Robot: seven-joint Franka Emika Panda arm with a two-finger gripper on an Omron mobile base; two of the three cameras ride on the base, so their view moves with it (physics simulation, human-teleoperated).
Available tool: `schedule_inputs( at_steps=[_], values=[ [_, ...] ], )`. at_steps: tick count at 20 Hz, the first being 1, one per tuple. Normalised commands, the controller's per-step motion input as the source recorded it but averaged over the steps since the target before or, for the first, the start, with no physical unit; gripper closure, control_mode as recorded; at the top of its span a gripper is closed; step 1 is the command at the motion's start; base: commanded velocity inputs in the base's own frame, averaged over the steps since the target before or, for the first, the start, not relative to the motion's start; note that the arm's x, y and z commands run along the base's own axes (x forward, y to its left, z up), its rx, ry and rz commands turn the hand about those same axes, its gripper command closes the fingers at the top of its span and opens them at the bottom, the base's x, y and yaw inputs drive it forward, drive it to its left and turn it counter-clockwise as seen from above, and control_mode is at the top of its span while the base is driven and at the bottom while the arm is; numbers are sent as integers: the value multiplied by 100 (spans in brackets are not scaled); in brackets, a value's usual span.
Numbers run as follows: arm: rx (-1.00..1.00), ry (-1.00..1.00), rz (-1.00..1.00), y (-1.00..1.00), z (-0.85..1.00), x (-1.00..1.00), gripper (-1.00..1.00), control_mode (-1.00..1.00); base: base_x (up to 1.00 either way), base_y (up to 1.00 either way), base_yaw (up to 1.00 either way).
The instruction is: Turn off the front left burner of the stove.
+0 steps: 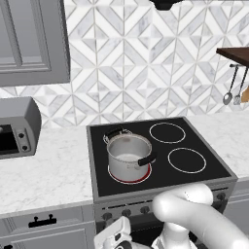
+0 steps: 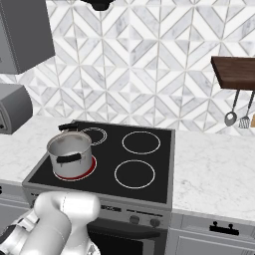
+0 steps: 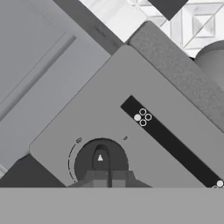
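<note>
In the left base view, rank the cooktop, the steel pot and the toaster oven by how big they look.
1. The stove, its black glass cooktop, is clearly largest.
2. The steel pot and the toaster oven look alike; the oven is cut off by the picture's edge, so no ranking between them.

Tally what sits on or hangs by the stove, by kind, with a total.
Burner rings on the stove: 4, counting the front left burner glowing red under the pot and one half hidden behind it
Pots: 1
Hanging utensils: 3
Total: 8
</note>
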Motion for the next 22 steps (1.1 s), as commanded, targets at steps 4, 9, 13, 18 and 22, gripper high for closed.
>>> schedule_inputs(
  at_steps=[4, 9, 13, 18, 22],
  values=[
    [0, 2, 0, -1, 0, 23, 100, -100, 0, 0, 0],
    [0, 8, -5, 29, 0, 65, 100, -100, 0, 0, 0],
    [0, 4, -9, 51, 0, 73, 100, -100, 0, 0, 0],
    [0, 0, -10, 55, 0, 78, 100, -100, 0, 0, 0],
    [0, 0, -12, 25, 17, 75, 100, -100, 0, 0, 0]
  ],
)
